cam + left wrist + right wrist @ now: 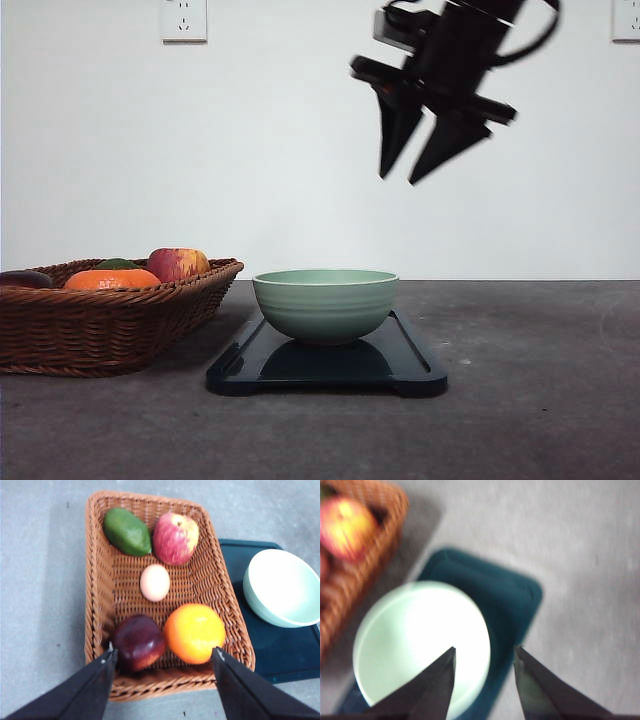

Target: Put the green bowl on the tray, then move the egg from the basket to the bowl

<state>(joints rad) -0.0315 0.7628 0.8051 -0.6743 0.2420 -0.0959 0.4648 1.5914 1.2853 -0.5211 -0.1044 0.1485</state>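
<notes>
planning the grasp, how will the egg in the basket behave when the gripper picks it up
The egg looks smooth and rounded, so it may slip between flat fingers. It lies loose on the wicker basket floor, touching nothing, so a nudge would likely roll it. It is probably thin-shelled, so a gentle squeeze seems wise.

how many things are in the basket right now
5. In the basket: a green avocado and red-yellow apple at one end, the egg in the middle, a dark red fruit and orange nearest the left claw.
</notes>
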